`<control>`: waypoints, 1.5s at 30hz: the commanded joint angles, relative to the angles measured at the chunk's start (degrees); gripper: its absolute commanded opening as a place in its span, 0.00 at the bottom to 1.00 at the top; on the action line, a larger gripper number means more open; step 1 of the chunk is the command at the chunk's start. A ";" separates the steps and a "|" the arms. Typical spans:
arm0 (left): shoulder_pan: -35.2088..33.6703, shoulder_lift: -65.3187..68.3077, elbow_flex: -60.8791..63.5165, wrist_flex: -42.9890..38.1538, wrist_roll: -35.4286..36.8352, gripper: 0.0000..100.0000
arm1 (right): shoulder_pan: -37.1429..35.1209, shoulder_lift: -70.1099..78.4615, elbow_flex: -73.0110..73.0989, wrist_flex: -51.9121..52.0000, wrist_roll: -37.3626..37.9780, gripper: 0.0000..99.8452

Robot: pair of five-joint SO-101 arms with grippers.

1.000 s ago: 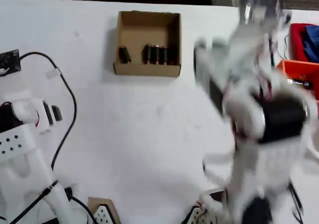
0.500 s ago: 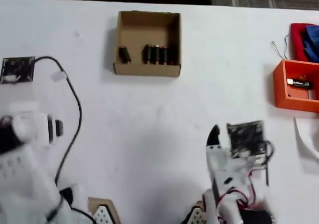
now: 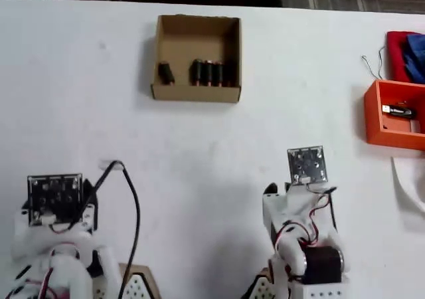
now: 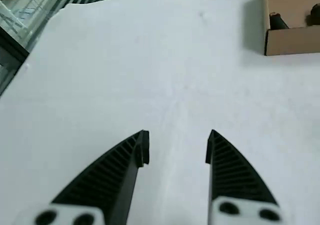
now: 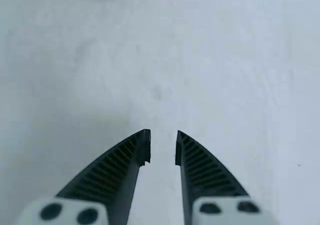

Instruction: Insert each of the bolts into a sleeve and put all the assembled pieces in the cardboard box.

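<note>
Cardboard box (image 3: 196, 94) holds assembled pieces (image 3: 209, 72); left gripper (image 4: 175, 147) and right gripper (image 5: 162, 147) fingers (image 5: 115, 170) parted.

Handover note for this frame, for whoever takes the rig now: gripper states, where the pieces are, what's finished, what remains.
Left gripper: open, empty, low over the table at its near edge.
Right gripper: open by a narrow gap, empty, also at the near edge.
Cardboard box: at the far side, holding five dark pieces: a lone piece and a row of four side by side.
Done: every piece in sight lies in the box.
Left: nothing apparent; whether each bolt sits fully in its sleeve is too small to tell.
</note>
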 commanded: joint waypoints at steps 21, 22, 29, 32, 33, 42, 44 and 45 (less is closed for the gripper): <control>14.59 -7.74 33.19 -12.57 10.99 0.20 | 2.86 0.66 13.45 -4.53 -0.09 0.07; 14.59 -7.74 34.68 -12.66 10.99 0.20 | 2.86 0.66 14.15 -4.79 -0.09 0.07; 15.03 -7.65 40.48 -14.95 10.99 0.20 | 3.21 0.66 17.41 -6.73 -0.26 0.07; 14.95 -7.65 40.48 -14.95 10.99 0.20 | 3.12 0.66 17.41 -6.73 -0.26 0.07; 14.86 -7.65 40.48 -14.95 10.99 0.20 | 3.12 0.66 17.41 -6.73 -0.26 0.07; 15.12 -7.65 41.10 -15.65 10.90 0.20 | 2.95 0.66 17.41 -6.73 -0.09 0.07; 15.03 -7.65 43.47 -17.85 10.81 0.20 | 2.86 0.66 17.41 -6.90 -0.18 0.07; 15.03 -7.65 46.20 -18.37 10.90 0.20 | 2.86 0.66 17.41 -6.90 -0.18 0.07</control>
